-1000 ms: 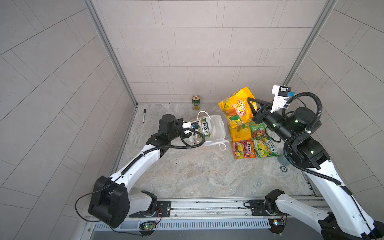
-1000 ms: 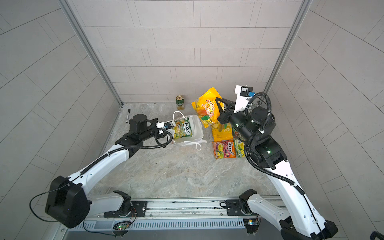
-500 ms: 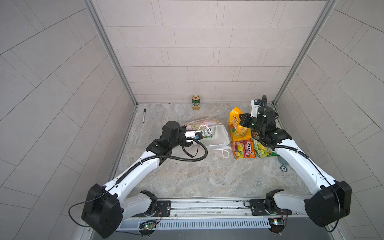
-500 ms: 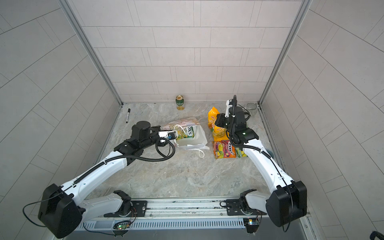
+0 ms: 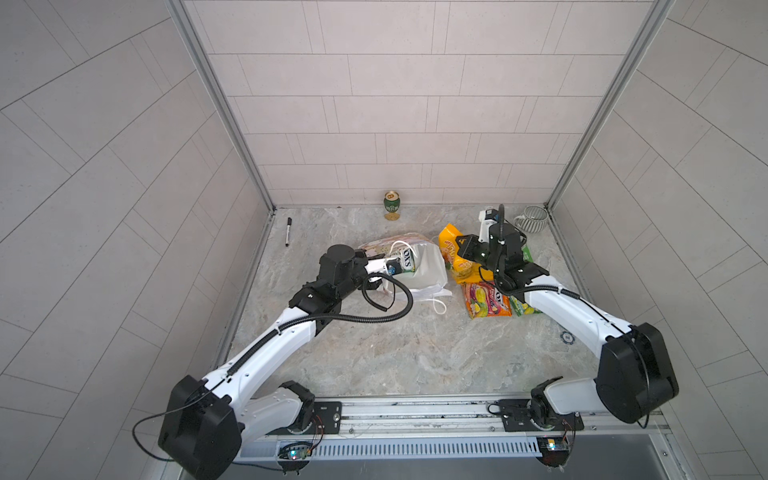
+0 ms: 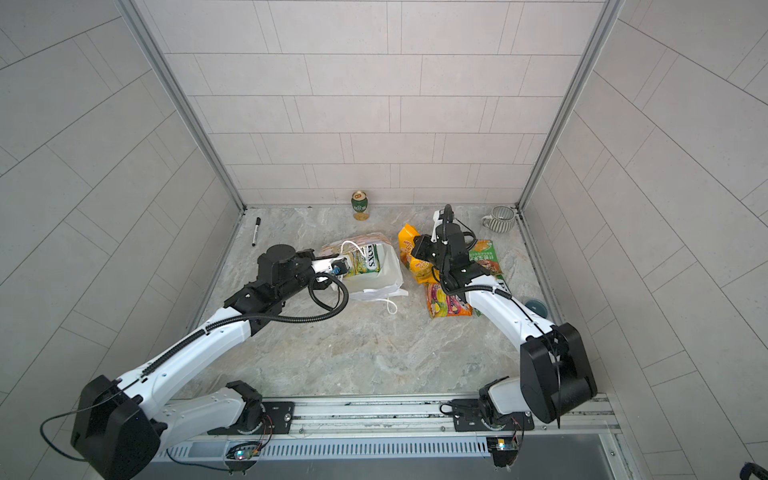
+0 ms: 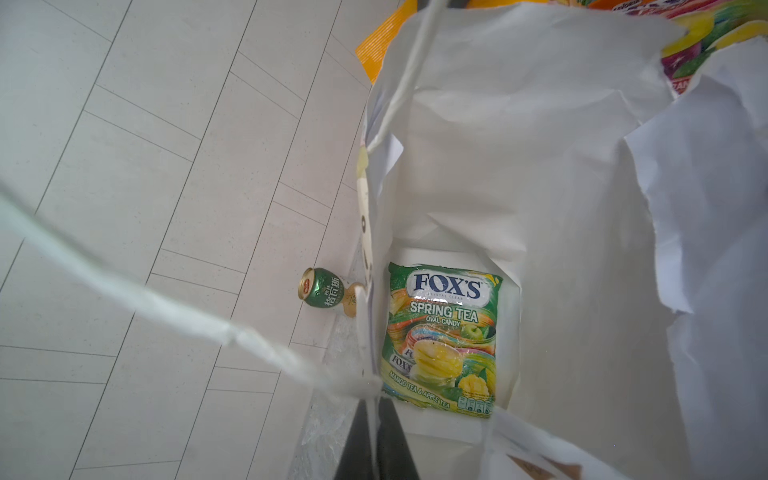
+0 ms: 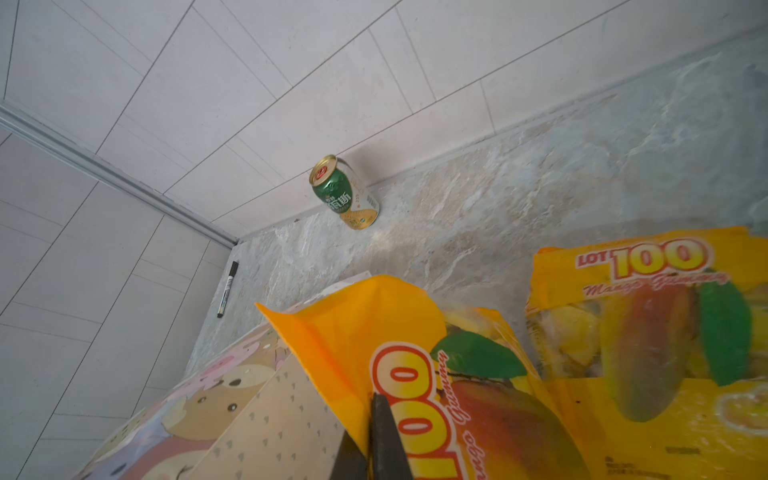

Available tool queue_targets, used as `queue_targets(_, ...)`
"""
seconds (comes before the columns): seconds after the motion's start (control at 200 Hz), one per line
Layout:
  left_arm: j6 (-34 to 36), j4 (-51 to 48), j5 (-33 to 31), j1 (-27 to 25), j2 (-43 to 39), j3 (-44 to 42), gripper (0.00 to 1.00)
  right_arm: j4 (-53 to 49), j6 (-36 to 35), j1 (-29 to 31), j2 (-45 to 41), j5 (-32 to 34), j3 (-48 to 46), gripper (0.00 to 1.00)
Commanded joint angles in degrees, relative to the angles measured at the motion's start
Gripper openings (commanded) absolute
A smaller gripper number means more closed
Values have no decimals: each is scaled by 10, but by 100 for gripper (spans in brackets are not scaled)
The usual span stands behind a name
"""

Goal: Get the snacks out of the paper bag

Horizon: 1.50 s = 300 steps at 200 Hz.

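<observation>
The white paper bag (image 5: 430, 272) (image 6: 384, 276) lies tipped with its mouth towards the left arm. My left gripper (image 5: 390, 268) (image 6: 343, 266) (image 7: 374, 409) is shut on the bag's rim by a cord handle. One green FOX'S packet (image 7: 444, 340) (image 5: 406, 259) sits inside the bag (image 7: 540, 208). My right gripper (image 5: 461, 246) (image 6: 419, 249) (image 8: 370, 415) is shut on a yellow-orange LOT 100 packet (image 8: 395, 332) (image 5: 449, 237), just right of the bag (image 8: 232, 395). More snacks lie under the right arm: another yellow packet (image 8: 648, 324), a red-pink one (image 5: 488, 301) and a green one (image 6: 484, 255).
A green-and-gold can (image 5: 391, 204) stands at the back wall. A grey striped mug (image 5: 534, 218) sits in the back right corner. A black marker (image 5: 288, 232) lies by the left wall. A small dark round thing (image 5: 566, 337) lies near the right wall.
My right arm has come down from high up, carrying the yellow-orange packet to table level beside the other snacks. The left gripper has kept hold of the bag, which has sunk a little.
</observation>
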Motion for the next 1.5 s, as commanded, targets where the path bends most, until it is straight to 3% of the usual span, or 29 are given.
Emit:
queue_targets(0.0, -15, 35, -33, 13, 2, -6, 0, 121, 41, 31, 15, -14, 14, 0)
queue_targets(0.1, -24, 74, -36, 28, -1, -21, 0, 150, 48, 55, 50, -7, 25, 0)
queue_targets(0.235, -52, 129, 10, 87, 25, -21, 0, 212, 72, 71, 112, -14, 45, 0)
queue_targets(0.33, -45, 162, 24, 100, 50, -13, 0, 234, 82, 73, 152, -28, 72, 0)
queue_targets(0.515, -69, 211, 85, 100, 38, -54, 0, 158, 26, 60, 154, -28, 115, 0)
queue_targets(0.68, -73, 241, 109, 99, 11, -105, 0, 85, 1, 22, 147, -105, 134, 0)
queue_targets(0.756, -71, 226, 106, 99, -2, -107, 0, 87, 26, 3, 146, -114, 118, 0)
queue_targets(0.961, -75, 245, 149, 91, -14, -135, 0, 100, 77, -4, 145, -61, 86, 0)
queue_targets(1.211, -67, 208, 152, 89, -9, -118, 0, 68, 111, -13, 96, 72, 27, 0)
queue_targets(1.496, -68, 213, 147, 89, -3, -116, 0, 149, 175, -15, 145, -29, 45, 0)
